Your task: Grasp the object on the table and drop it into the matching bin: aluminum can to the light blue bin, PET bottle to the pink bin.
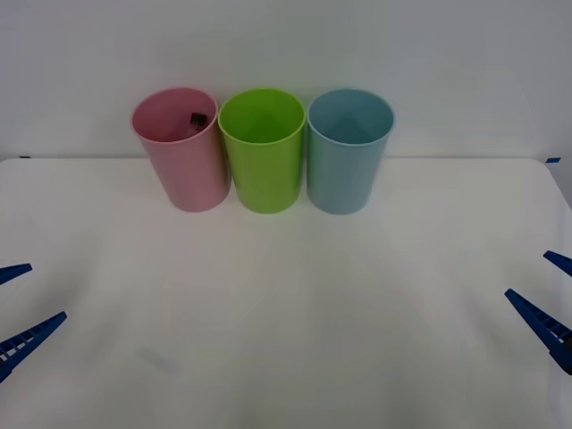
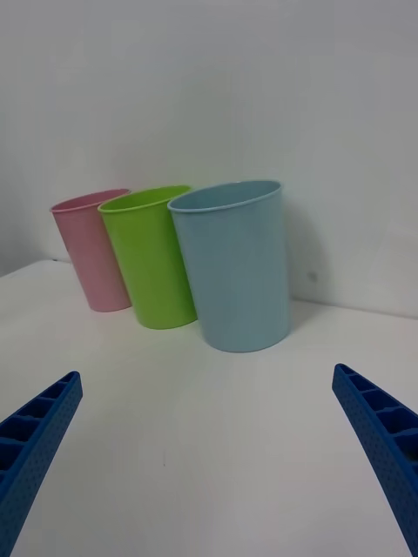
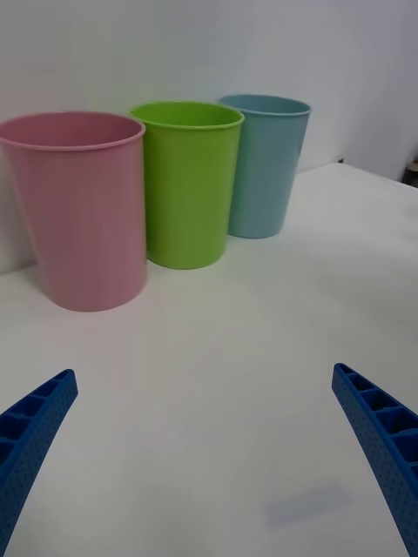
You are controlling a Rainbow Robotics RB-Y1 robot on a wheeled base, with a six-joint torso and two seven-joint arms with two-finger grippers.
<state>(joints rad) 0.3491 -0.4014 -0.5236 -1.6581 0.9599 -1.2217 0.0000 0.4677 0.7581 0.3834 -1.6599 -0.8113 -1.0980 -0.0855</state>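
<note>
The PET bottle (image 1: 196,120) lies inside the pink bin (image 1: 188,170); over the rim I see only its black cap and a bit of clear body. The pink bin (image 3: 83,218) stands at the left of a row at the table's (image 1: 286,313) far edge, and the light blue bin (image 1: 349,161) closes the row on the right. My left gripper (image 1: 20,308) hovers open and empty at the table's near left. My right gripper (image 1: 547,295) hangs open and empty at the near right. In the wrist views, the left gripper (image 3: 209,461) and right gripper (image 2: 209,461) have fingers spread wide over bare table.
A lime green bin (image 1: 262,152) stands between the pink and light blue bins, touching both. A white wall rises right behind the row. In the right wrist view the light blue bin (image 2: 233,261) is the nearest of the three.
</note>
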